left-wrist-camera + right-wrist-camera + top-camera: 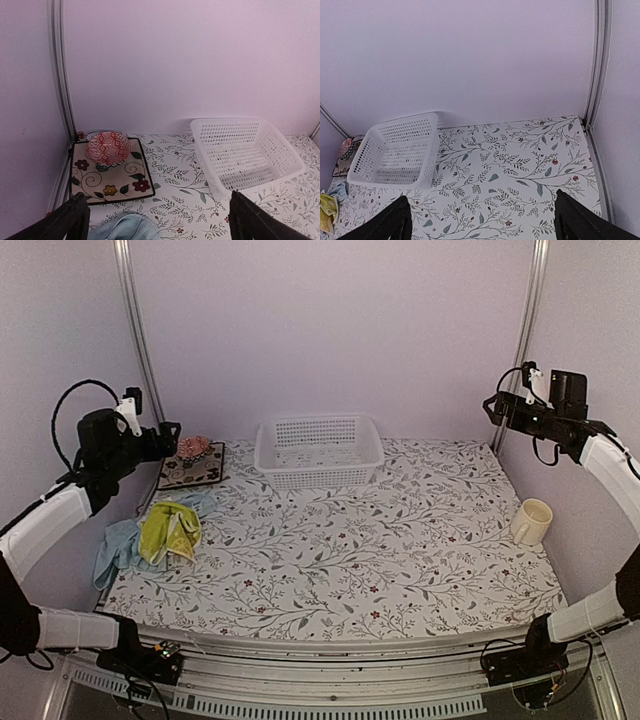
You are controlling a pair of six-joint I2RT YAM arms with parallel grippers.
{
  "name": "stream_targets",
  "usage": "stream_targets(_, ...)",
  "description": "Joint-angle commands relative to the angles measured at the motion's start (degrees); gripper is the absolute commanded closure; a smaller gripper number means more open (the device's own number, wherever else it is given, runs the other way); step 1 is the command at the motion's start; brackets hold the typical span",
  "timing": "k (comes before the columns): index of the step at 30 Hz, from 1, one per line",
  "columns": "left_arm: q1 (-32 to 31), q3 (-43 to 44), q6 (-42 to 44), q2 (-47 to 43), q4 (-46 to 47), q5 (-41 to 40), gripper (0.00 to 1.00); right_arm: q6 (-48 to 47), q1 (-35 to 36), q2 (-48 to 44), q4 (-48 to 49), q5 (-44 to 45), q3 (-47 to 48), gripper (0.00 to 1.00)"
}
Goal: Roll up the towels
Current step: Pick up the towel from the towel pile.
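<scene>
Entry: 2 towels are lying bunched together near the left edge of the table [400,570], neither one rolled. The yellow-green towel [170,531] is resting partly on the light blue towel [112,552], which is sticking out to the left.

The left gripper [157,212] is hanging high, jaws spread wide, holding nothing. The right gripper [481,215] is likewise spread and empty, up by the far right corner.

The heap is sitting below the left gripper and closer to the arm bases; only a blue edge is showing at the bottom of the left wrist view. The left arm is plainly nearer, the right well apart.

Both cloths are crumpled, so no clean long axis; the yellow-green one is running roughly near-to-far. Judgement: the left arm is needing to drop and draw back.
</scene>
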Motion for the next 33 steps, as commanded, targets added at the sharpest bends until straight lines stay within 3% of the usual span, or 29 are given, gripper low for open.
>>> stream_targets(1,-0.97,0.57,0.2,-1.94,-2.97,-2.72,0.03,9.24,-0.68,-3.15,-4.03,2.29,-1.78,0.01)
stream_targets(4,-1.19,2.22,-2.44,-1.27,-6.01,-3.52,0.03,8.59,-1.4,-4.58,-1.44,-2.38,-5.04,0.01)
stream_targets(7,-1.93,5.84,-6.71,1.57,-14.35,-6.54,0.03,6.16,-1.21,-2.54,-4.89,-4.58,-3.73,0.01)
stream_targets(17,-8.52,7.96,-14.99,8.68,-30.27,-20.41,0.03,-0.84,7.3,6.44,-13.27,4.32,4.32,0.01)
stream_targets(29,-10.81,3.96,-21.36,13.89,-32.23,-19.01,0.23,2.13,8.14,15.54,-12.7,-0.9,10.97,0.01)
stream_targets(33,-11.35,2.71,-23.02,16.22,-32.48,-18.58,0.25,2.3,8.48,17.04,-12.62,-1.72,11.6,0.01)
